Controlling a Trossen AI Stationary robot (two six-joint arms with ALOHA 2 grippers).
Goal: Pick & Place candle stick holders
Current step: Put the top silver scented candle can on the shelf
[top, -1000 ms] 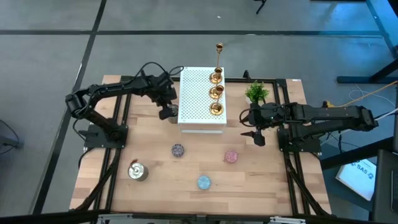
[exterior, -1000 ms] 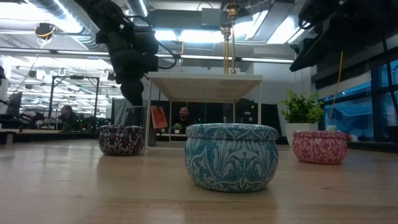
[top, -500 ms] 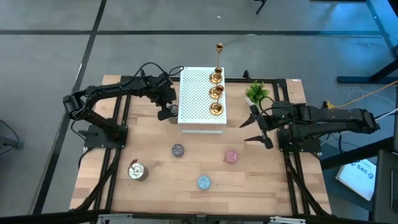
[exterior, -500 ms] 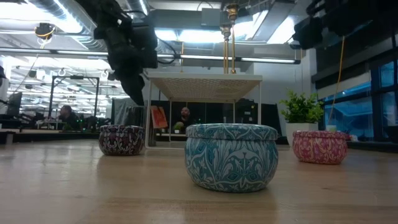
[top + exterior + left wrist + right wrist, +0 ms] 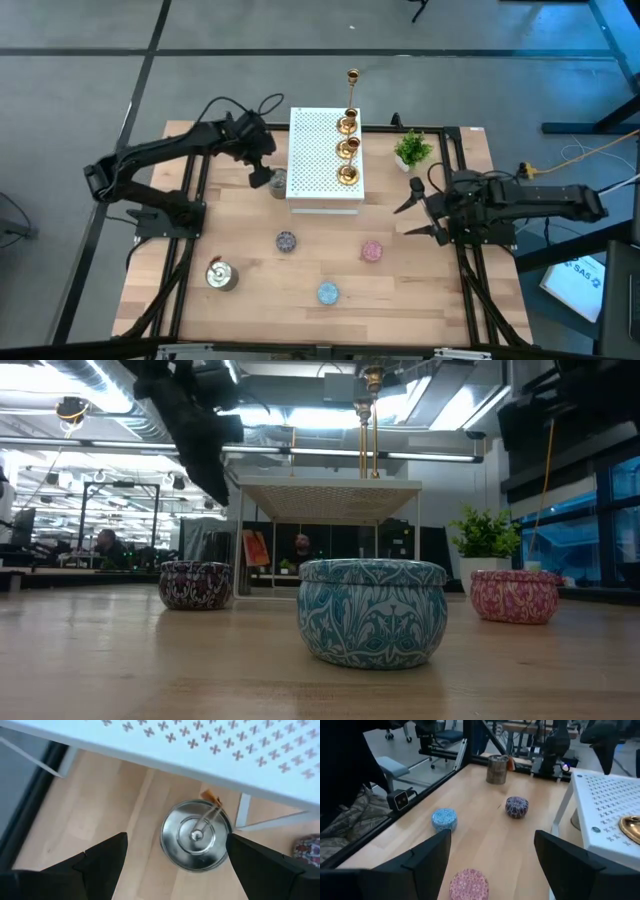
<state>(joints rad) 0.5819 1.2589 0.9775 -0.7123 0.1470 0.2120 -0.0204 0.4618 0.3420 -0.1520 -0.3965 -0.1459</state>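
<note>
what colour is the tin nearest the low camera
Teal and white leaf pattern tin; clearest in the low view.

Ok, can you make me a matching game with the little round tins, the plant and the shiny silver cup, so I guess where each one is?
Things:
1. blue tin
2. pink tin
3. green plant
4. silver cup

Places:
A. at the table's far edge, right of the white perforated box
B. on the wood beside the box's leg, under the left gripper
C. nearest the table's front edge
D. in front of the box, toward the right gripper

Pairs: 1-C, 2-D, 3-A, 4-B
</note>
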